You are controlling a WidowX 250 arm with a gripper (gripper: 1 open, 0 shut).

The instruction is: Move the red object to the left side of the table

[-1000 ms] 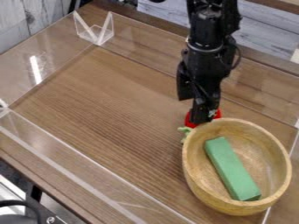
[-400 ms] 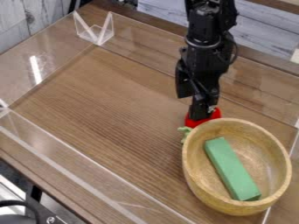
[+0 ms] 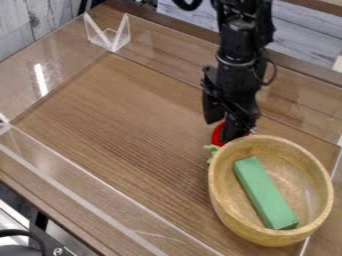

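The black robot arm reaches down from the top of the view, and its black gripper [image 3: 230, 127] points straight down at the table. The gripper stands right over the small glossy red toy fruit [image 3: 219, 132], and its fingers hide most of this fruit. Only a red part shows at the left of the fingers, and a little green leafy piece shows just below, beside the bowl rim. The fingers stand on both sides of the red fruit, but I cannot tell if they already press on it or if they are only around it.

The red fruit lies on the brown wood-grain table [image 3: 127, 110], at the right part of it, just beside the far-left edge of the round light-wood bowl [image 3: 314, 190]. Inside this bowl lies a green rectangular block [image 3: 263, 192], placed diagonally on the bottom. The low clear acrylic walls [image 3: 54, 165] go around the table. At the far left corner, a small clear folded stand [image 3: 107, 33] sits well apart from the gripper.
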